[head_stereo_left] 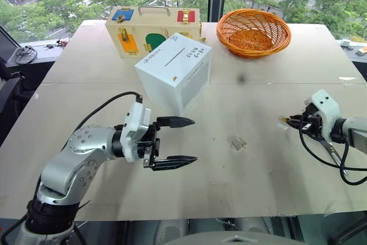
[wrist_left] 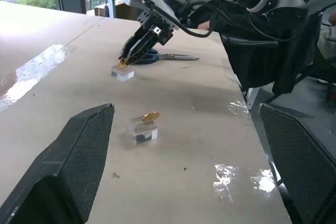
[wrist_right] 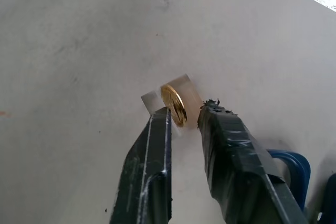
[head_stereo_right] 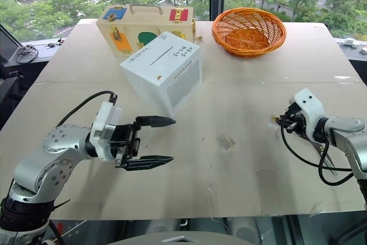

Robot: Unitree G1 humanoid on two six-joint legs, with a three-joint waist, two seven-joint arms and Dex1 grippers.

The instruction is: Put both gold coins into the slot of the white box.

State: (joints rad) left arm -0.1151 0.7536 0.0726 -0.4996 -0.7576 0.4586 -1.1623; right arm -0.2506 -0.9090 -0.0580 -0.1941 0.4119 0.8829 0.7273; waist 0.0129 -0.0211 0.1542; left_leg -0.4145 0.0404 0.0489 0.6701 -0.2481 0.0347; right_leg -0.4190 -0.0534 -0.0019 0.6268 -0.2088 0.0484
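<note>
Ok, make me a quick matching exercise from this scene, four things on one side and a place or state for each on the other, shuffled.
Things:
1. left gripper
2. right gripper
3. basket
4. spare coin

Places or states:
A. on a clear block mid-table
B. fingers either side of a gold coin
C. wide open, holding nothing
D. far right of the table

Pairs: 1-C, 2-B, 3-D, 4-A
</note>
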